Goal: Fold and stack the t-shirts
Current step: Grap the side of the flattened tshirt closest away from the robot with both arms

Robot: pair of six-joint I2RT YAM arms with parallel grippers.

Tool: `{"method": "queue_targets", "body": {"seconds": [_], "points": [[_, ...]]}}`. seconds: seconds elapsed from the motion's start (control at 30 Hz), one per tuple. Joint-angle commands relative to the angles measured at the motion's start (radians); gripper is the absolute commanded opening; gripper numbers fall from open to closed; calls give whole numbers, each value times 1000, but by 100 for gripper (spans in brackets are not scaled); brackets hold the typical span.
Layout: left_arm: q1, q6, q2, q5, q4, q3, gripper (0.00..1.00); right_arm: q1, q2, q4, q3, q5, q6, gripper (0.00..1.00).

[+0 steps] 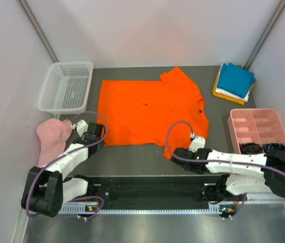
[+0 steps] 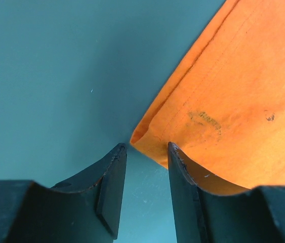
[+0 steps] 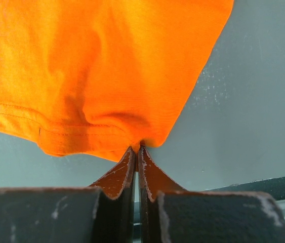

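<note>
Spread flat across the middle of the dark table (image 1: pixel 132 158): one orange t-shirt (image 1: pixel 147 111), collar toward the right, a few small dark specks on the cloth. Piled at the far right corner, well apart from it: three folded t-shirts, namely one teal t-shirt (image 1: pixel 237 78) on top, one white t-shirt (image 1: pixel 230 94) under that, one amber yellow t-shirt (image 1: pixel 216 90) at the bottom. Four shirts in all. Two grippers at work, both at the orange shirt's near edge. Left gripper (image 2: pixel 146 147): jaws parted, the shirt's near left corner seen between the fingertips and one finger (image 2: pixel 182 192) overlapping the hem in the wrist view; cannot tell whether it touches the cloth. Right gripper (image 3: pixel 138 148): clenched tight on the hem near the near right corner, fabric bunched and puckered right at the tips. Also on the table: one white mesh basket (image 1: pixel 72 63) at the far left, one pale pink cap (image 1: pixel 51 134) at the left edge beside the left arm, and one pink divided tray (image 1: pixel 253 111) at the right with dark cables (image 1: pixel 251 148) in a near compartment.
</note>
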Motion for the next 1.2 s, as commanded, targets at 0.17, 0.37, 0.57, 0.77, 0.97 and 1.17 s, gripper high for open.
{"method": "queue_targets", "body": {"seconds": [0.17,0.37,0.57,0.77,0.97,1.17], "points": [[4,2,-5,-10,35,18,43,9,-7,28,-24,-30,25,0],[19,4,-5,1,44,15,43,9,-39,14,-41,-26,40,0],[53,4,8,44,74,1,30,9,-58,6,-46,-21,45,0],[59,5,11,55,80,-4,7,9,-58,5,-49,-23,48,0],[64,8,2,56,80,-7,0,8,-59,-5,-44,-20,51,0],[64,46,-32,33,69,57,0,8,-93,-103,14,28,45,0]]}}
